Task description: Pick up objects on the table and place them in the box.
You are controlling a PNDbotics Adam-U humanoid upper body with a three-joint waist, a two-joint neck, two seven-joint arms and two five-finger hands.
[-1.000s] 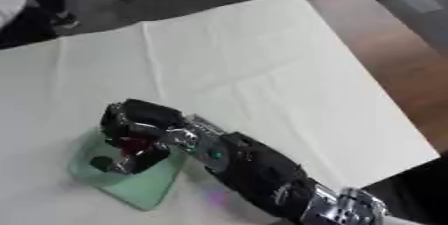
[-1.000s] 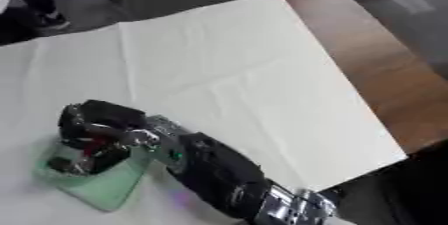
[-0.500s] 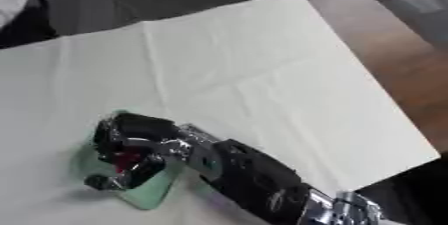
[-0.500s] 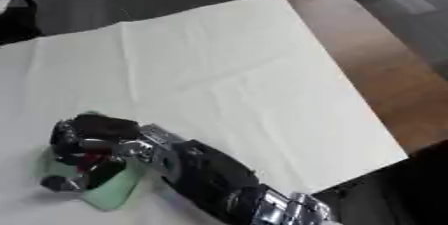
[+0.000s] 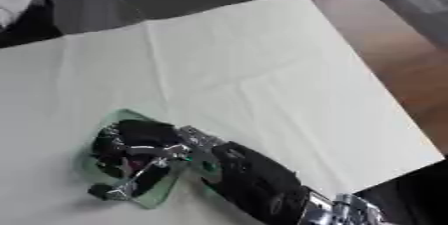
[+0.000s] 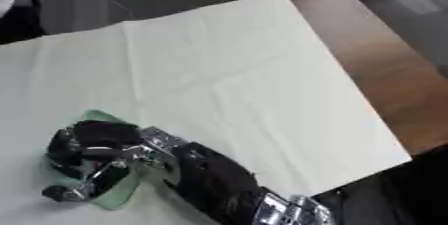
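The robot's right hand lies directly over a pale green flat object, fingers curled around a small red object.

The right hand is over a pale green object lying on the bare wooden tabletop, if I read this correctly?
Not quite: the right hand is over the pale green object, but that object lies on the white cloth, not on the bare wooden tabletop, as the left eye view shows.
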